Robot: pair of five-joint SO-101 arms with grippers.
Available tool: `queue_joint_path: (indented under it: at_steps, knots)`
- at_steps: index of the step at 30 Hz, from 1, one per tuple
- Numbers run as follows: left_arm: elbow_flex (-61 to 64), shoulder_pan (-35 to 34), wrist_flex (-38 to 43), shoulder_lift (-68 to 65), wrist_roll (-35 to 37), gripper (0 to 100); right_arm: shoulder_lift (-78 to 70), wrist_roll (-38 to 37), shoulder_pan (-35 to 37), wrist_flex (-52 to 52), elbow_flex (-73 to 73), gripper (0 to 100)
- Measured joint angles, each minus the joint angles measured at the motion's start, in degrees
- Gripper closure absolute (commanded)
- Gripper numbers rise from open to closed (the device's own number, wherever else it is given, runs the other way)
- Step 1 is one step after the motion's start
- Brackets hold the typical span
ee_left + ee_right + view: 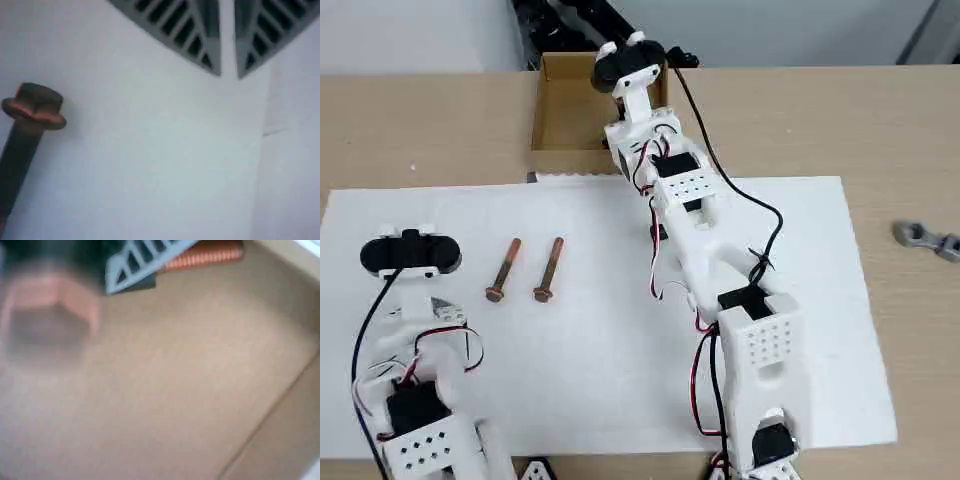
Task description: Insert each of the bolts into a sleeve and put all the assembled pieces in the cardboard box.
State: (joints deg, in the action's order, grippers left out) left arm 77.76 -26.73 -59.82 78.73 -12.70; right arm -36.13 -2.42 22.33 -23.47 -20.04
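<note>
Two copper-coloured bolts lie side by side on the white sheet (620,380), one (503,270) left of the other (550,268). My left gripper (442,310) hangs low over the sheet just left of them. Its grey fingertips (200,35) are nearly together with nothing between them, and a bolt head (34,107) lies close by. My right gripper (625,110) reaches down into the cardboard box (565,100). Beside its grey finger (145,260) I see an orange threaded bolt end (205,255) and a blurred hexagonal head (47,315) above the box floor (190,390).
The box stands at the table's far edge, just beyond the white sheet. A small metal piece (925,235) lies on the bare wood at the far right. The right arm stretches diagonally across the sheet's right half.
</note>
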Motion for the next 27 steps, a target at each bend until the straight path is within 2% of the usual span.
queue_joint_path:
  at_steps: [7, 9, 12, 17, 27]
  knots:
    - [0.0, -0.1, 0.0, 0.0, 0.0, 99, 0.1, 0.0, 0.2, -2.6, -1.9, 81.6]
    - [0.0, -0.1, 0.0, 0.0, 0.0, 99, 0.1, 0.0, 0.2, -3.4, -1.9, 86.6]
    - [0.0, -0.1, 0.0, 0.0, 0.0, 98, 1.5, 0.0, 0.2, -7.2, -2.0, 99.3]
    - [0.0, -0.1, -0.4, 0.0, 0.0, 93, 10.7, 0.2, -0.4, -19.3, -2.0, 99.6]
    - [0.0, -0.1, -3.7, 0.0, 0.0, 92, 25.6, 0.2, -4.7, -44.1, -2.0, 99.5]
